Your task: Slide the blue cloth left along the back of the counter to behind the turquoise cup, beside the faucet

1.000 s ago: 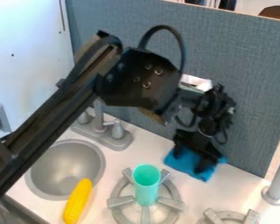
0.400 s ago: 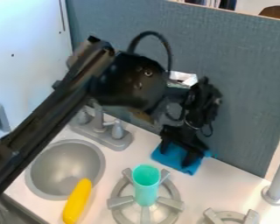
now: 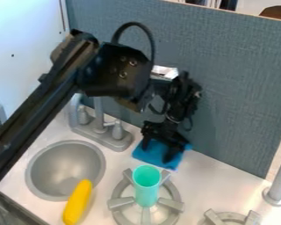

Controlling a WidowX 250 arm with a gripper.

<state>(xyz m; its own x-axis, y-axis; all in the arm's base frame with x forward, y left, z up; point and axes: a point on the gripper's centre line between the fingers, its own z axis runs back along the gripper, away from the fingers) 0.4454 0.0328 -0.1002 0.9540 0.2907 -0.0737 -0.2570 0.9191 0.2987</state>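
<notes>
Newly shifted: black gripper (image 3: 158, 153), carried leftward across the view along the counter's back edge, towards the faucet (image 3: 107, 130), with the blue cloth (image 3: 154, 158) brought along beneath. Gripper state: fingers spread apart over the cloth, blue visible between and beyond; no clear pinch shown, and whether pressing from above or catching a fold, cannot tell. Cloth position: low at the counter's back edge, just behind the near burner (image 3: 176, 193) and right of the faucet base, one corner out past the gripper's right side. Meaning, as judged: a slide along the surface rather than a lift, cloth following closely, with less room left before the faucet; a loose hold liable to leave cloth behind on any raise. Unchanged: green cup (image 3: 146, 189), upright on the burner; yellow toy (image 3: 77, 202), lying across the front rim of the sink (image 3: 65, 169); second burner (image 3: 229, 216) at the front right of the counter (image 3: 210, 184).
</notes>
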